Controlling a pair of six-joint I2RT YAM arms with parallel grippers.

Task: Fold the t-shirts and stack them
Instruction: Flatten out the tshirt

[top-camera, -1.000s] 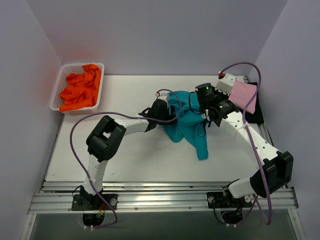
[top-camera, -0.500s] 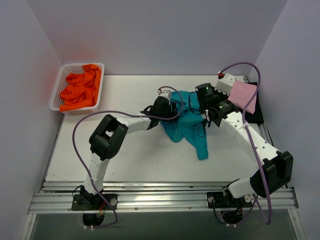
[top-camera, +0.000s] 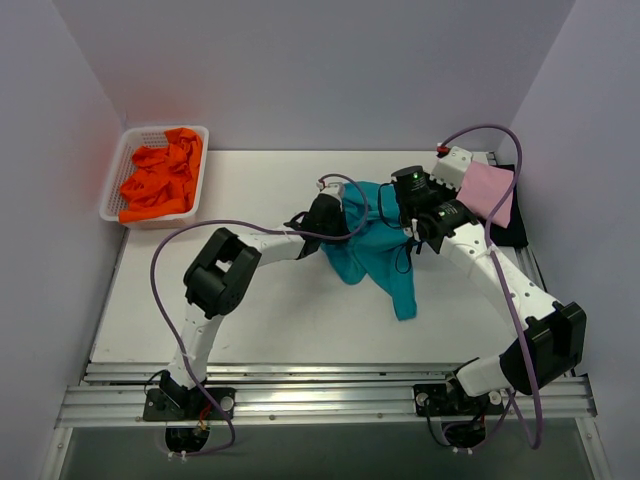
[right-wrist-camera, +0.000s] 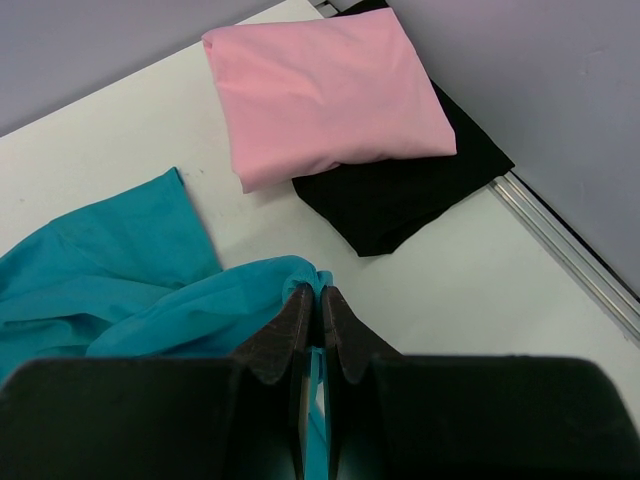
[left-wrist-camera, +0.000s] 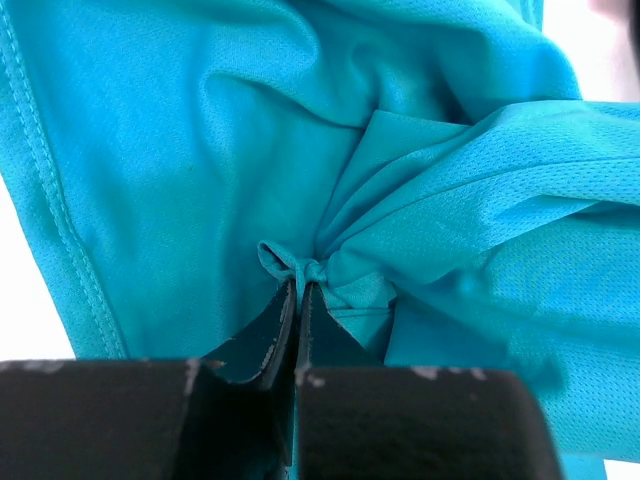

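The teal t-shirt [top-camera: 375, 255] lies crumpled in the middle of the table, one end trailing toward the front. My left gripper [top-camera: 338, 215] is at its left edge, shut on a small pinched fold of the teal cloth [left-wrist-camera: 200, 150], as the left wrist view [left-wrist-camera: 300, 285] shows. The right gripper [top-camera: 412, 222] is shut on another bunch of the same shirt [right-wrist-camera: 110, 270], pinched at its fingertips [right-wrist-camera: 312, 292]. A folded pink t-shirt [right-wrist-camera: 320, 90] rests on a folded black t-shirt [right-wrist-camera: 400, 200] at the back right. Orange t-shirts [top-camera: 160, 180] fill the basket.
The white mesh basket [top-camera: 113, 185] stands at the back left corner. The pink and black stack [top-camera: 490, 195] lies close to the right wall. A metal rail [right-wrist-camera: 560, 240] runs along the table's right edge. Purple cables loop over both arms.
My left gripper has slid slightly right into the teal shirt and closed on a fold of it. The right gripper stays shut on the shirt and has not moved.
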